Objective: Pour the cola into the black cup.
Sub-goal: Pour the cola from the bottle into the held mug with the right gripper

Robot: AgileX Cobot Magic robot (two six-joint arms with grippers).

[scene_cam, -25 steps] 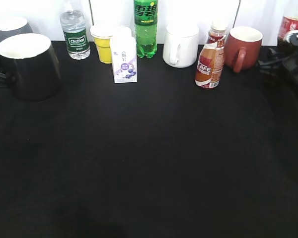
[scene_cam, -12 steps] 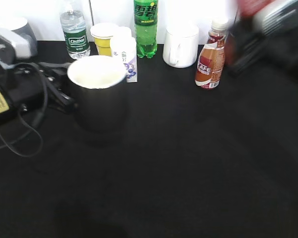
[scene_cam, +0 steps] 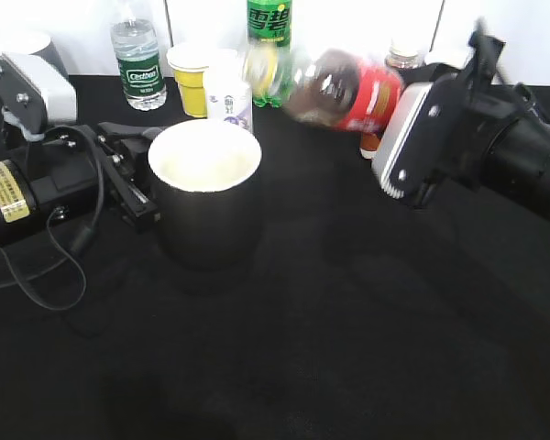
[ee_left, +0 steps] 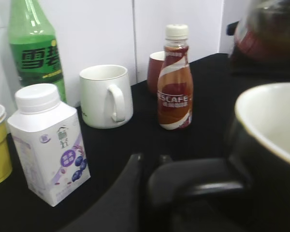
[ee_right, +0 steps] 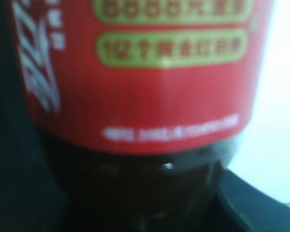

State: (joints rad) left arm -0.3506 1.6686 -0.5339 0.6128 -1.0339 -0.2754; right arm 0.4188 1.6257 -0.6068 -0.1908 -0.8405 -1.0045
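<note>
The black cup (scene_cam: 204, 197) with its white inside is held in the air above the black table, left of centre. My left gripper (scene_cam: 133, 179) is shut on its black loop handle (ee_left: 193, 181). The cola bottle (scene_cam: 344, 90), clear with dark liquid and a red label, lies nearly level in the air. Its neck end points left toward the space above the cup. My right gripper (scene_cam: 412, 137) is shut on its base end. The right wrist view is filled by the red label and dark liquid (ee_right: 140, 87). No liquid shows in the cup.
Along the back wall stand a water bottle (scene_cam: 136, 62), a yellow cup (scene_cam: 191, 78), a white milk carton (ee_left: 46, 142), a green soda bottle (scene_cam: 269, 37), a white mug (ee_left: 106, 95), a brown coffee bottle (ee_left: 174, 79) and a reddish mug (ee_left: 155, 70).
The left gripper has carried the black cup rightward toward the centre. The right gripper has brought the cola in from the right edge and tipped it nearly level over the cup's side.
</note>
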